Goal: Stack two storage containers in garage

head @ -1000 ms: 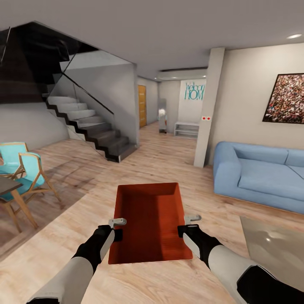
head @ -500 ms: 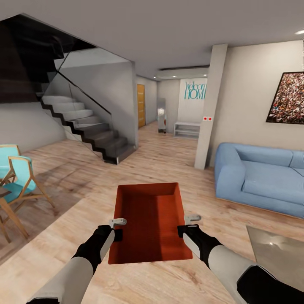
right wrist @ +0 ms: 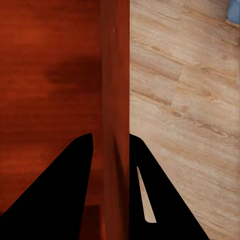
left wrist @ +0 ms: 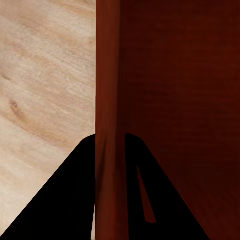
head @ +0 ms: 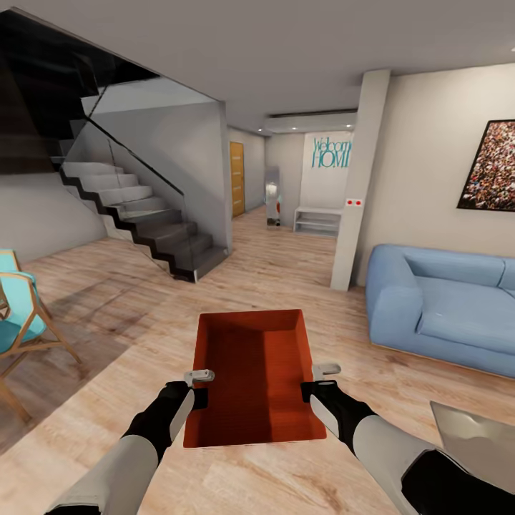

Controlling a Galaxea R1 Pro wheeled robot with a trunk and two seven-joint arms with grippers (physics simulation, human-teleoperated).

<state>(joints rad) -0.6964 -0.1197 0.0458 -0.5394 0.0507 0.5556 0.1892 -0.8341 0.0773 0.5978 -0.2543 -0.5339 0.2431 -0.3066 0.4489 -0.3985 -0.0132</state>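
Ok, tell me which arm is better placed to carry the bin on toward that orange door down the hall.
Neither alone. The left gripper clamps the storage container by its left wall, and the right gripper clamps its right wall. With the holds this symmetric, both arms should probably carry it together toward the orange door.

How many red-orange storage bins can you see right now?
1. The red-orange open-topped rectangular bin is held over the wood plank floor, left hand on one side wall, right hand on the other. Another may be out of view.

A matt red-orange storage container [head: 250, 375] looked like smooth plastic above the light, grained wood-plank floor [head: 286, 279]; the blue sofa [head: 443, 307] appeared soft cloth, the staircase [head: 136, 214] panel glossy glass.
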